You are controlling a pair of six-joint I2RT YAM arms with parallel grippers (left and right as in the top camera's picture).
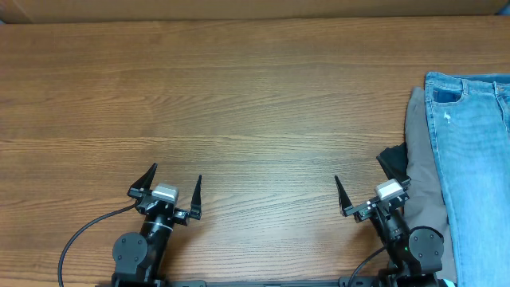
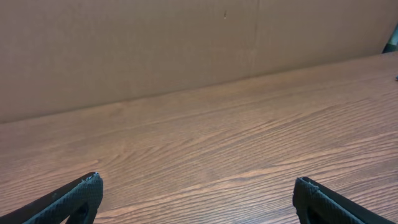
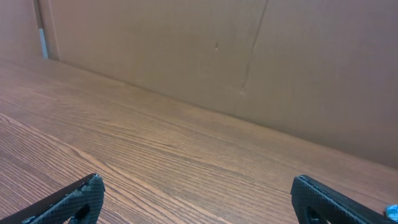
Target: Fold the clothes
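Black fingers (image 2: 78, 194) frame the bottom corners of the left wrist view, set wide apart with nothing between them. The left gripper (image 2: 198, 180) looks out over bare wood grain. The right wrist view shows the same: the right gripper (image 3: 196, 180) is spread wide and holds nothing, its fingers (image 3: 74, 198) in the lower corners.

From overhead, the left gripper (image 1: 176, 175) sits at the near edge of the wooden table (image 1: 239, 104), well apart from the clothes, with a black cable (image 1: 80, 235) curving off its base. The right gripper (image 1: 360, 171) sits near the right side. Its outer finger reaches the edge of the grey trousers (image 1: 421, 159); whether it touches them I cannot tell.

Along the table's right edge lie the light-blue denim jeans (image 1: 474, 159), flat and lengthwise, with the waistband towards the far side. A stitched pocket and a few small pale marks show near the top, and the frame cuts off their right part. The plain grey trousers show as a narrow strip just left of the jeans, seemingly beneath them.

Behind the table stands a brown cardboard wall (image 2: 155, 50).
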